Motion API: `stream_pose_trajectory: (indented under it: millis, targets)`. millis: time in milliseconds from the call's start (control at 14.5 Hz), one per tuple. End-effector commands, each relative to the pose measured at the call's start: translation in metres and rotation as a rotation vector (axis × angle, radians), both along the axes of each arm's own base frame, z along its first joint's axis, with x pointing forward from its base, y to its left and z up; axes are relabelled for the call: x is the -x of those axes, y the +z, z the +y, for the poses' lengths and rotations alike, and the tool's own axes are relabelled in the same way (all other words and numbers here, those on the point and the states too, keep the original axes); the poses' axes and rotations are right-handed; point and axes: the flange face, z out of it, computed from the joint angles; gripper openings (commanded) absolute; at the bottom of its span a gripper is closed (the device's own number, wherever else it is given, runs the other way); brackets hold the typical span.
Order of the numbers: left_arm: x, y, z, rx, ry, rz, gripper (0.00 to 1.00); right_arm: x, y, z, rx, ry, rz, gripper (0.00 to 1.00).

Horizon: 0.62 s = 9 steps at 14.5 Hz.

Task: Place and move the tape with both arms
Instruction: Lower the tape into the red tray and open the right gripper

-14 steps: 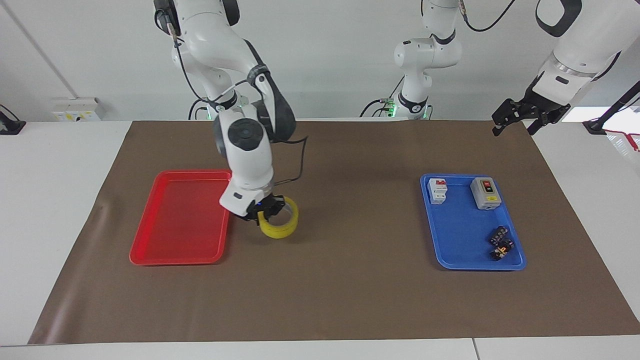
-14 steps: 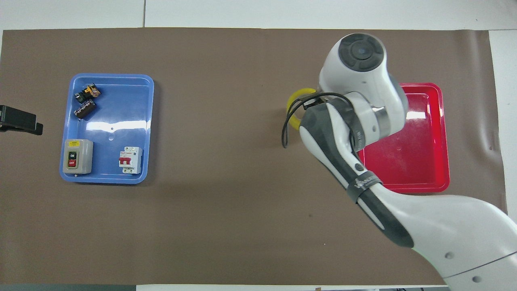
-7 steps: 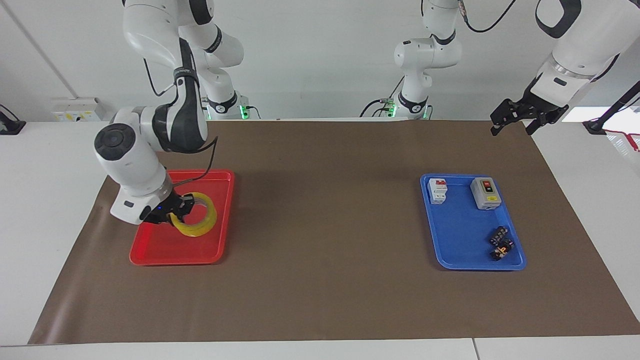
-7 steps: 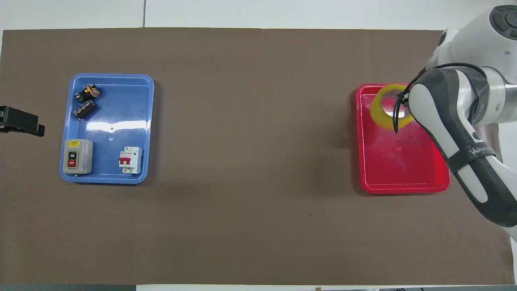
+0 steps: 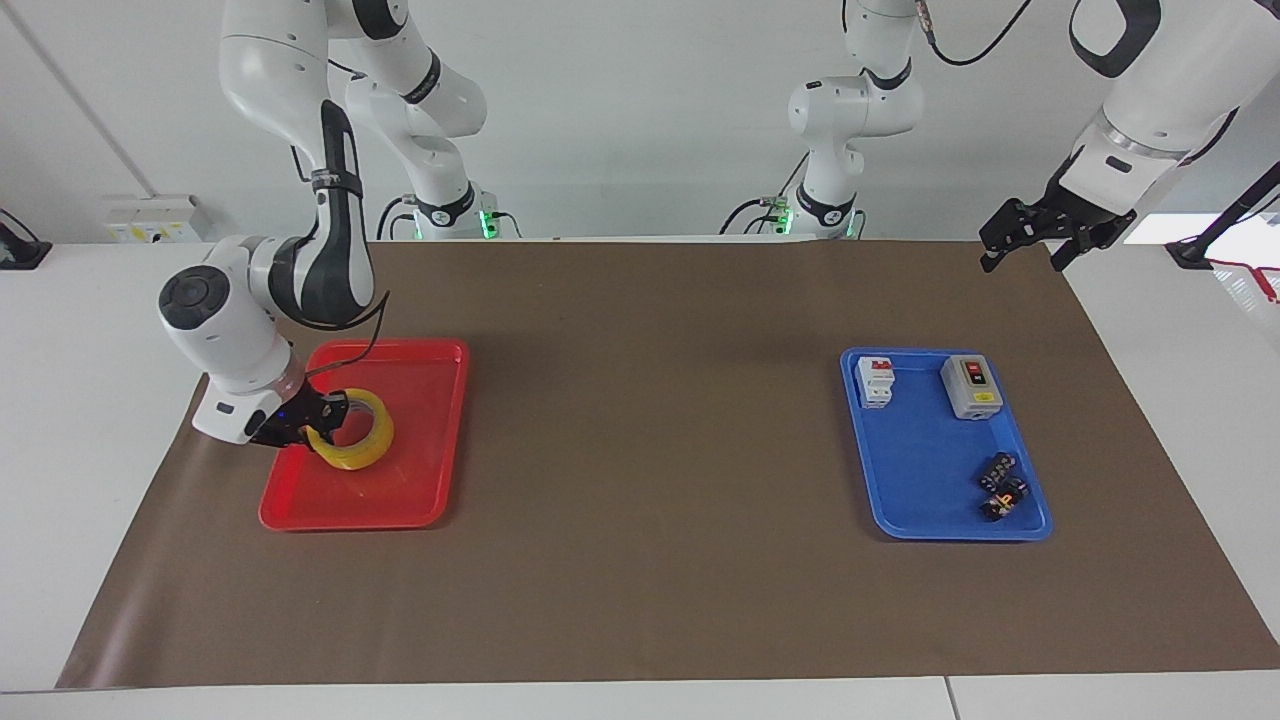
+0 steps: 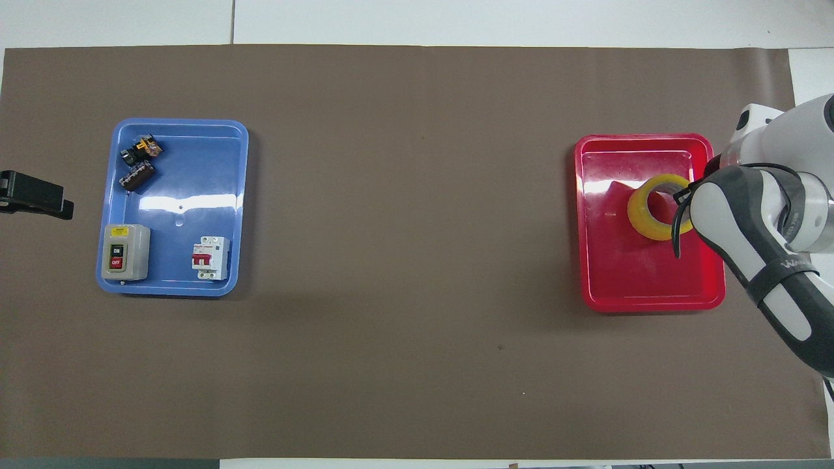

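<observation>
The yellow tape (image 5: 352, 443) is tilted low over the red tray (image 5: 400, 490), toward the right arm's end of the table. My right gripper (image 5: 318, 418) is shut on the tape's rim, one finger inside the ring. In the overhead view the tape (image 6: 655, 215) shows in the red tray (image 6: 625, 273) and the arm's wrist hides most of the gripper. I cannot tell whether the tape touches the tray floor. My left gripper (image 5: 1022, 258) waits open and empty in the air over the mat's edge at the left arm's end; it also shows in the overhead view (image 6: 32, 194).
A blue tray (image 5: 920, 480) toward the left arm's end holds a grey switch box (image 5: 971, 385), a white breaker (image 5: 875, 381) and small dark parts (image 5: 1002, 486). The green-lit bases of my two arms stand at the robots' edge of the table.
My right arm has carried the tape from the mat beside the red tray to over the tray, then lowered it nearer to the robots. The left arm has barely moved.
</observation>
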Motion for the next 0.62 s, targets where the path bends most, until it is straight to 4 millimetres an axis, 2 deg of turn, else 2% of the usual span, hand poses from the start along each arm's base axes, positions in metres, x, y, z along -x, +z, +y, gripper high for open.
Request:
stream_pose_trajectory:
  millis: [0,484,553]
  targets:
    - [0.001,-0.001,-0.001,0.012,-0.008,0.000,1.00,0.012,0.011,0.013,-0.008,-0.027,-0.023,0.00]
    - [0.001,-0.001,0.000,0.012,-0.004,-0.003,1.00,0.027,-0.005,0.016,-0.009,-0.029,-0.031,0.00]
    - [0.001,0.000,0.000,0.012,-0.004,-0.005,1.00,0.027,-0.004,0.017,-0.008,-0.047,-0.038,0.47]
